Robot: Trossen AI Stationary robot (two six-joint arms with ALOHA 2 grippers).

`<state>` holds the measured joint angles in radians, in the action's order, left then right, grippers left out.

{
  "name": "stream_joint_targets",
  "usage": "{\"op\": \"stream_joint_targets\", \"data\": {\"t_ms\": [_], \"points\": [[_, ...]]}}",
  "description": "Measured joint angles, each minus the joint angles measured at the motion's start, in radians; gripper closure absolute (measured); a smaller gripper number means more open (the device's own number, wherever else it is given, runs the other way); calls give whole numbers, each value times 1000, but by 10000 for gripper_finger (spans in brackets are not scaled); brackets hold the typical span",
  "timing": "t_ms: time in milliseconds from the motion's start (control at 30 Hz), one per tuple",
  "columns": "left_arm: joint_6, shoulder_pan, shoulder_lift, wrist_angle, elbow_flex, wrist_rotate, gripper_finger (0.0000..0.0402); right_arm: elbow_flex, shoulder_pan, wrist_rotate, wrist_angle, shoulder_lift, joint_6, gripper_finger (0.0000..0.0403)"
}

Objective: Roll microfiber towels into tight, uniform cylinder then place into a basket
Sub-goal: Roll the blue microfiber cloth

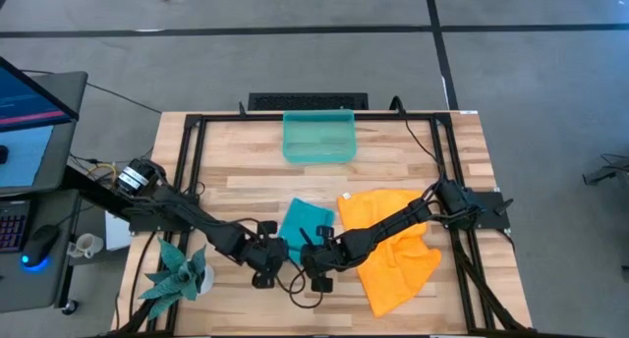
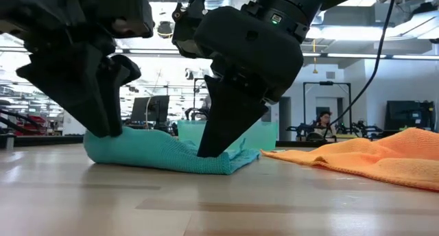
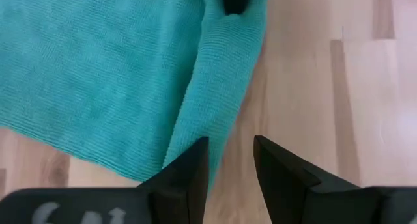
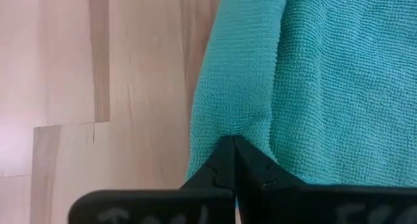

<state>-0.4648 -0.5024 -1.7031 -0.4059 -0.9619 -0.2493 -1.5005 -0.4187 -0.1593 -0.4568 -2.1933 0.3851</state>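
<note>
A: Your right gripper (image 4: 233, 160) is pinched on the folded edge of the soft teal-blue microfiber towel (image 1: 303, 222), lying on the wooden table (image 1: 413, 161) just beside the orange one (image 1: 393, 245).

B: The left gripper (image 3: 231, 162) stands apart, empty. Pull unevenly and you'll likely unroll that fold.

Bare table (image 1: 393, 171) lies between the basket (image 1: 318, 138) and the orange towel (image 1: 393, 250); both arms crowd the teal towel (image 1: 305, 220).
</note>
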Motion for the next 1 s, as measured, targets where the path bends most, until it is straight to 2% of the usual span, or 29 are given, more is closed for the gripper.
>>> {"op": "stream_joint_targets", "data": {"t_ms": [267,433,700,933,1000], "points": [[45,36,-83,7,-2,0,288,0,0,8,-8,0,0,389],[20,43,-107,4,-4,2,288,0,-4,27,-16,1,0,385],[-206,23,-111,18,-5,97,288,-1,-6,69,-43,2,34,369],[-416,-14,-116,103,-2,185,288,-1,-12,101,-67,20,42,306],[-479,-19,-116,128,-1,193,288,-7,-12,121,-121,40,34,291]]}}
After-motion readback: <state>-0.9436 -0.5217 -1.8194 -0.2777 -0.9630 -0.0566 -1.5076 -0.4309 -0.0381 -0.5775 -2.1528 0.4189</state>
